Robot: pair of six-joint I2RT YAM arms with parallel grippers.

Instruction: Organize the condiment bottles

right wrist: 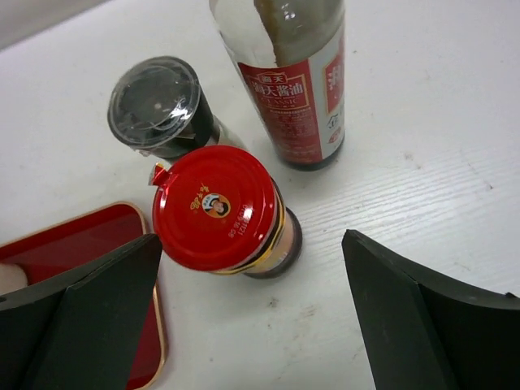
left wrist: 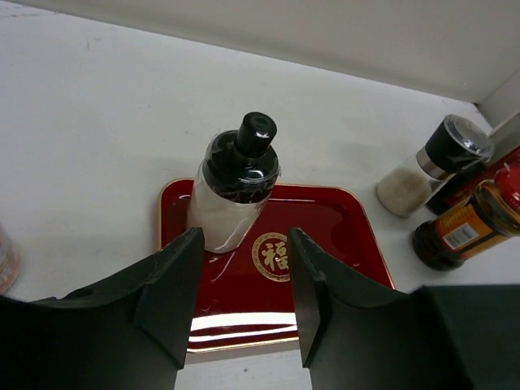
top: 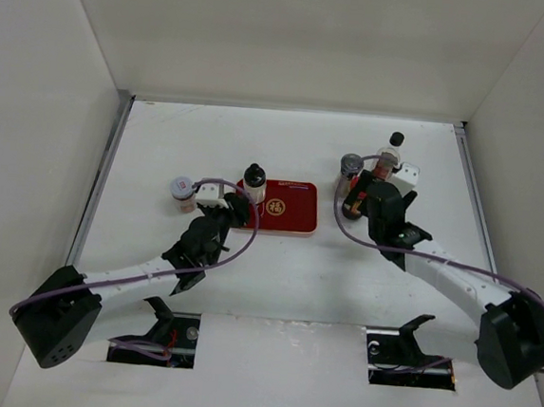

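Observation:
The black-capped white bottle (top: pixel 254 185) stands upright on the left end of the red tray (top: pixel 290 219). My left gripper (top: pixel 231 209) is open and empty just in front of it; in the left wrist view the bottle (left wrist: pixel 231 187) stands just beyond the fingertips (left wrist: pixel 188 252). The white-lidded jar (top: pixel 182 192) stands left of the tray. The grey-lidded jar (top: pixel 352 164), the tall black-capped bottle (top: pixel 389 155) and the red-lidded jar (top: pixel 352 203) stand right of the tray. My right gripper (right wrist: pixel 252 244) is open wide above the red-lidded jar (right wrist: pixel 215 207), not touching it.
The tray's right part (left wrist: pixel 341 236) is bare, with a gold emblem in its middle. White walls enclose the table on three sides. Two cut-outs with cables sit at the near edge by the arm bases.

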